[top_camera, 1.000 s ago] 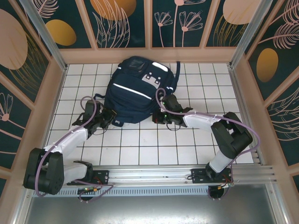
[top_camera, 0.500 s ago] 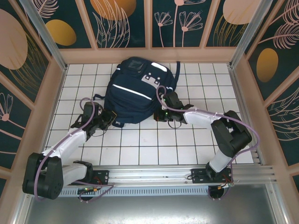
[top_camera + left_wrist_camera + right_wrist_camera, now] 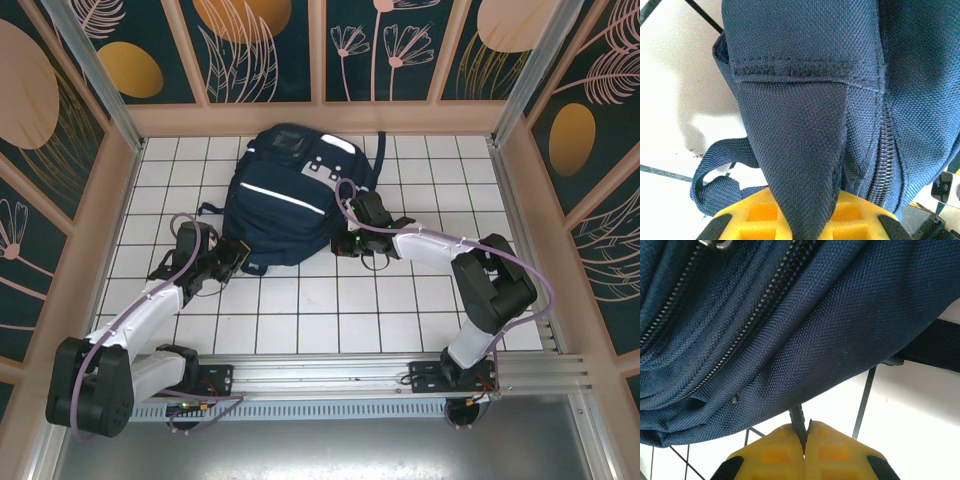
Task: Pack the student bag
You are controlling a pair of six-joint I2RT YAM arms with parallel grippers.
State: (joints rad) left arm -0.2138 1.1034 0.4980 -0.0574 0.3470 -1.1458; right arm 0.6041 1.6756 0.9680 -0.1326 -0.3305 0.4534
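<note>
Bases sit bolted on the near rail (image 3: pixel 330 372), both arms reaching forward over the white tiled table (image 3: pixel 300 310). Next out, left gripper (image 3: pixel 805 220): yellow pads closed down on a fold of navy fabric at the near-left corner of the student bag (image 3: pixel 805 100), a webbing loop (image 3: pixel 715 197) lying just beside. Then right gripper (image 3: pixel 802 440): pads pressed together with a thin dark sliver nipped between them, likely a strap tail or zip cord, the view being too tight to say which, under the near-right edge. Beyond, student bag lies flat mid-table toward the patterned far wall (image 3: pixel 320 50), front patches up, zip lines at both wrists run closed. Judgement: soft woven cloth, slumps and bunches, moderate weight, not fragile; a pinch of loose fabric will stretch before the body follows. Firmer holds are stitched seams, webbing loops, zip pulls.
</note>
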